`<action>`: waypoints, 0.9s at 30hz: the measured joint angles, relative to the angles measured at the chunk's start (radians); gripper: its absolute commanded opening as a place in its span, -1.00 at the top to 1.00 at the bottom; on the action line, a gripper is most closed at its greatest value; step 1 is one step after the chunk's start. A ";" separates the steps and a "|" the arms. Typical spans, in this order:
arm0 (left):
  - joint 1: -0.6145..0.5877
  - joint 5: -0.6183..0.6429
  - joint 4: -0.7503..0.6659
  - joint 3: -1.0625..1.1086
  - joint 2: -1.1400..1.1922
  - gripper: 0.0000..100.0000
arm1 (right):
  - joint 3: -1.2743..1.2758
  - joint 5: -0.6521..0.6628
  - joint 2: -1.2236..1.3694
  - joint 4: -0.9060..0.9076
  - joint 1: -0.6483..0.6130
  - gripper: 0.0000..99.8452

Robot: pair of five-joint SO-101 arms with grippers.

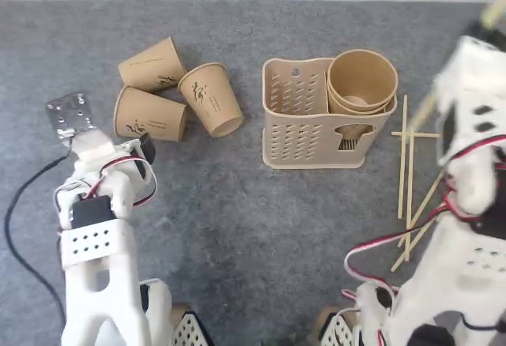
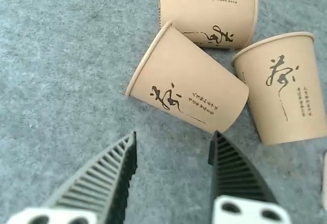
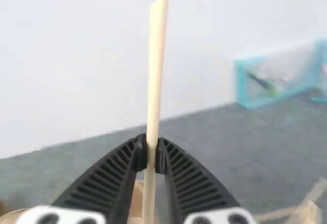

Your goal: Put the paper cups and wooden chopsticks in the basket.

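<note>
Right gripper [image 3: 148, 155] clamped on chopsticks [image 3: 156, 81]: lower tip-first into basket [image 1: 300, 137] free compartment; left gripper [image 2: 173, 137] fingers apart before paper cup [image 2: 189, 93].

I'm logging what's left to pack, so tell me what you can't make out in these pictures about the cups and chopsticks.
Stacked cups in the basket: high view, nested rims hide the count.
Loose chopsticks beside the basket: high view, right arm covers the pile's right side; count unsure.
Held chopsticks in the right gripper: right wrist view, one or two overlapping; tops cut by the edge.
</note>
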 measured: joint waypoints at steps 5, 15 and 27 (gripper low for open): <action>0.000 0.002 0.000 0.000 0.000 0.57 | 0.000 -0.005 0.000 -0.132 -0.206 0.97; 0.000 0.002 0.000 0.020 0.000 0.57 | 0.000 -0.005 0.192 -0.381 -0.440 0.98; 0.000 0.002 0.000 0.020 0.000 0.57 | 0.061 -0.005 0.304 -0.509 -0.480 0.98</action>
